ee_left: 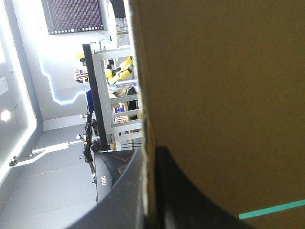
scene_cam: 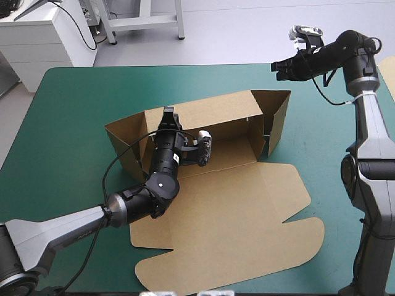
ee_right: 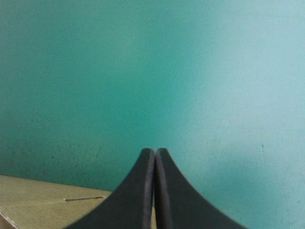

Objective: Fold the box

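The brown box [scene_cam: 234, 209] lies mid-table with its back and end walls raised and its wide lid flat toward the near edge. My left gripper [scene_cam: 168, 114] reaches over the tray to the top edge of the back wall, near the left corner. In the left wrist view the board [ee_left: 219, 95] runs edge-on between the black fingers [ee_left: 190, 195], so the left gripper [ee_left: 150, 191] is shut on it. My right gripper [scene_cam: 276, 68] hangs shut and empty above the table, beyond the box's right end wall. From its wrist, the right gripper [ee_right: 154, 155] points at the teal-green cover [ee_right: 152, 71], a box corner [ee_right: 38, 200] beside it.
The teal-green table [scene_cam: 74, 105] shows bare on the far left and along the far edge. The flat lid spreads close to the near edge. White furniture stands beyond the far left corner.
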`<state>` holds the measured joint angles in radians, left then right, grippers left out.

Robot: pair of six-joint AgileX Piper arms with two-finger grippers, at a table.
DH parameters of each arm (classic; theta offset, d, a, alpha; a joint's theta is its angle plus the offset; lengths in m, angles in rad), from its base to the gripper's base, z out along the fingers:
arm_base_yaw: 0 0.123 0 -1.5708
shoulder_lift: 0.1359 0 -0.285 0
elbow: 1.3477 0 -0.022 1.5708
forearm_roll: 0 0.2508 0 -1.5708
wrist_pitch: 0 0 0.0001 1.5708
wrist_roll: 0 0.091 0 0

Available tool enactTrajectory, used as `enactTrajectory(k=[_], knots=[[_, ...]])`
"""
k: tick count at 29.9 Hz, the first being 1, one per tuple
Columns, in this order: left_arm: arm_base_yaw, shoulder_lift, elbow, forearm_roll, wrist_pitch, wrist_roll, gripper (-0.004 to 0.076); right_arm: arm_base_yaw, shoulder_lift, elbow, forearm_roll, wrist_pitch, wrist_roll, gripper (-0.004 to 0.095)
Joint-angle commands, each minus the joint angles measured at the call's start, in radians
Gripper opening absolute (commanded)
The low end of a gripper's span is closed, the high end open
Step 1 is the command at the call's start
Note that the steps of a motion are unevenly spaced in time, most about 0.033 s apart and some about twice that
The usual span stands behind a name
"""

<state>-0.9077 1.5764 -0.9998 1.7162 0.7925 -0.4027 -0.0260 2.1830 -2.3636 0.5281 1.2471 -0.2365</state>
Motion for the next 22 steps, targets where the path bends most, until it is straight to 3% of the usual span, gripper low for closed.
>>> enactTrajectory(k=[1,11,18,22], knots=[[0.001,-0.035,-0.024,0.072,0.051,0.002,-0.0008,0.020,-0.102,0.043,0.003,0.000,-0.009,-0.0019],[0.001,-0.035,-0.024,0.072,0.044,0.002,-0.0008,0.023,-0.244,0.291,-0.072,0.000,-0.061,-0.0020],[0.001,-0.035,-0.024,0.072,0.040,0.002,-0.0008,0.023,-0.352,0.521,-0.060,0.000,-0.154,-0.0019],[0.001,-0.035,-0.024,0.072,0.040,0.002,-0.0008,0.023,-0.393,0.616,0.005,-0.021,-0.233,-0.0019]])
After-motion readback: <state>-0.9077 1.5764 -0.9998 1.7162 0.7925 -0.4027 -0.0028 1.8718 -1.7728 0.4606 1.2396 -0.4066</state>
